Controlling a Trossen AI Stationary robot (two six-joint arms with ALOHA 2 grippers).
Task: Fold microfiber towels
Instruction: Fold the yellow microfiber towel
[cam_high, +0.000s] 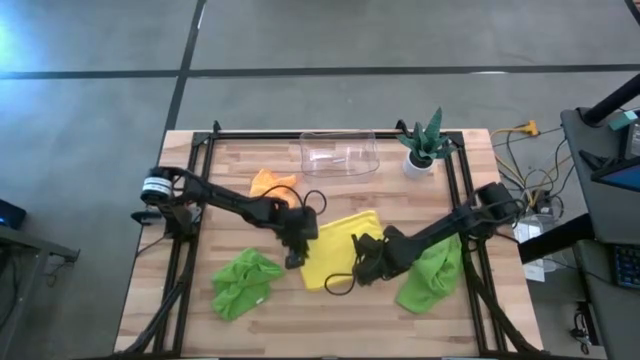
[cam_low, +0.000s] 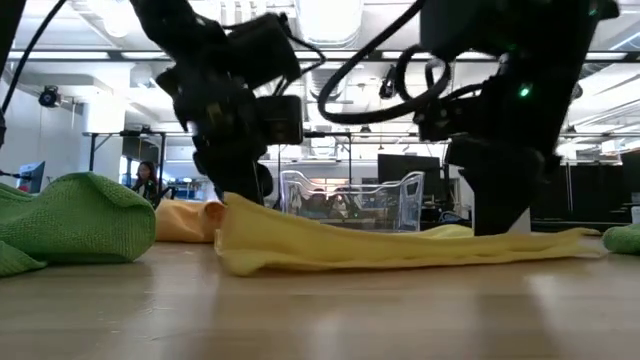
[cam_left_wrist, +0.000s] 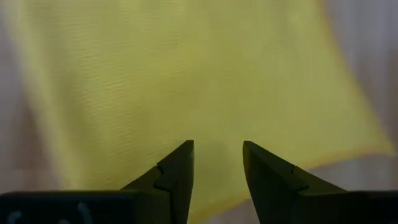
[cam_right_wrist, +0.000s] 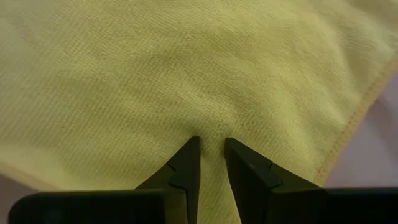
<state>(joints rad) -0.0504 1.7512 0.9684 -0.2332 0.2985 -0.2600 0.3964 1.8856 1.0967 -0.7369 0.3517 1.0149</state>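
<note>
The wooden table (cam_high: 330, 300) fills most of the scene, framed by dark rails, with the two dark arms reaching in over it from either side. Spread near the middle lies the yellow towel (cam_high: 338, 258), mostly flat, one edge humped up on the left arm's side as seen from table height (cam_low: 300, 245). The left gripper (cam_high: 293, 256) is down at that edge of the yellow cloth; from its wrist camera the fingers (cam_left_wrist: 177, 174) stand a little apart with yellow fabric filling the gap, but they are not pinching the cloth. The right gripper (cam_high: 362, 262) sits on the opposite side of the same towel, its fingers (cam_right_wrist: 186, 165) close together with a ridge of yellow cloth nipped between them. A crumpled lime green towel (cam_high: 243, 283) lies toward the front on the left arm's side, and a second lime green towel (cam_high: 432, 275) is bunched under the right arm. The orange towel (cam_high: 270, 183) lies rumpled farther back, behind the left arm. A clear plastic bin (cam_high: 340, 152) stands at the back edge, and a spiky green plant (cam_high: 424, 140) in a white pot is just beside it.
</note>
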